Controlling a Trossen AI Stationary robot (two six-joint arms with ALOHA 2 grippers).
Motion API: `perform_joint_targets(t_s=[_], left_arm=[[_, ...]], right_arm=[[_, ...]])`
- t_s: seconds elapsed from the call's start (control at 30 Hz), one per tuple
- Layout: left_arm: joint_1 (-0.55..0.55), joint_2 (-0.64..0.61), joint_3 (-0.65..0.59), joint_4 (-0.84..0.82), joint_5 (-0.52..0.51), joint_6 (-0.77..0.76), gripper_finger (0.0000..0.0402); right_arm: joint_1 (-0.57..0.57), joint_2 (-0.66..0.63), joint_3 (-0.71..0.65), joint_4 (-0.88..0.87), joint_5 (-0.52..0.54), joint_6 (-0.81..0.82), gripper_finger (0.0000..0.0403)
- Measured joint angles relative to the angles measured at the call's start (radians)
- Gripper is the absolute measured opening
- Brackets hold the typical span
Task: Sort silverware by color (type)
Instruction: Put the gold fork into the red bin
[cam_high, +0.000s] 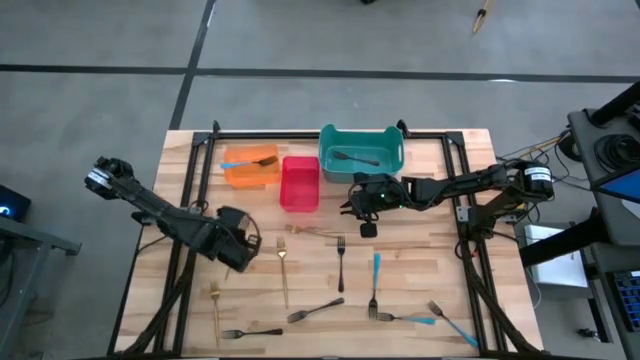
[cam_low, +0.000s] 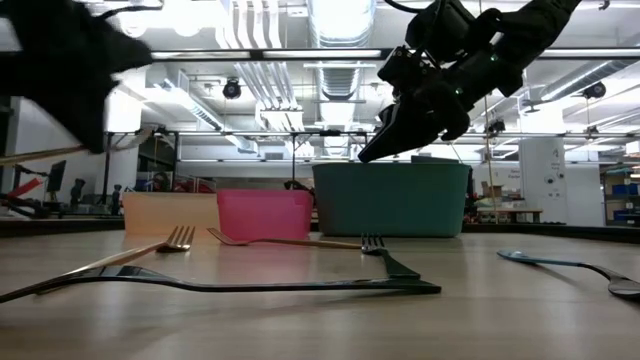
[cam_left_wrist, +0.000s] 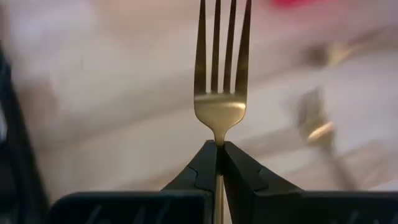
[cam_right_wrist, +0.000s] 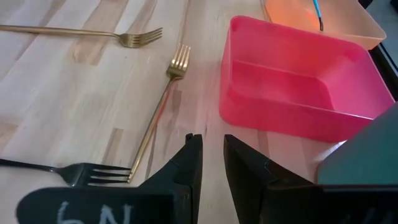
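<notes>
Pinching a gold fork (cam_left_wrist: 219, 93) at its neck, my left gripper (cam_left_wrist: 220, 163) hovers near the red bin (cam_high: 299, 184); it's light, stiff, slippery. My right gripper (cam_right_wrist: 211, 163), slightly parted and empty, waits beside that bin.

Chalky "6N"-like marks on right gripper (cam_right_wrist: 208, 158)

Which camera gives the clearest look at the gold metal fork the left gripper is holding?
The left wrist view: the gold metal fork fills the frame, tines up, its neck pinched by the shut left gripper. The high view shows only the left gripper hiding that fork. The low view shows just parts of it beside the dark, blurred gripper; the right wrist view misses it.
</notes>
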Motion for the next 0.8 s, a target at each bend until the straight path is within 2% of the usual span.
perform_joint_targets(t_s=[0.1, 0.2, 0.4, 0.6, 0.8], left_arm=[[0.098, 0.000, 0.047, 0.000, -0.053, 0.146, 0.0000], [0.223, -0.001, 0.089, 0.018, -0.076, 0.362, 0.0000], [0.480, -0.002, 0.128, 0.232, -0.059, 0.830, 0.0000], [0.692, -0.002, 0.125, 0.421, 0.187, 1.076, 0.0000], [0.853, -0.002, 0.141, 0.461, 0.412, 1.125, 0.0000]], right_arm=[[0.000, -0.006, 0.000, -0.002, 0.001, 0.017, 0.0057], [0.000, -0.029, 0.000, -0.008, 0.004, 0.007, 0.0057], [0.000, -0.143, 0.022, -0.071, 0.075, -0.067, 0.0057], [0.000, -0.300, 0.032, -0.145, 0.108, -0.133, 0.0056], [0.000, -0.455, 0.034, -0.195, 0.107, -0.112, 0.0056]])
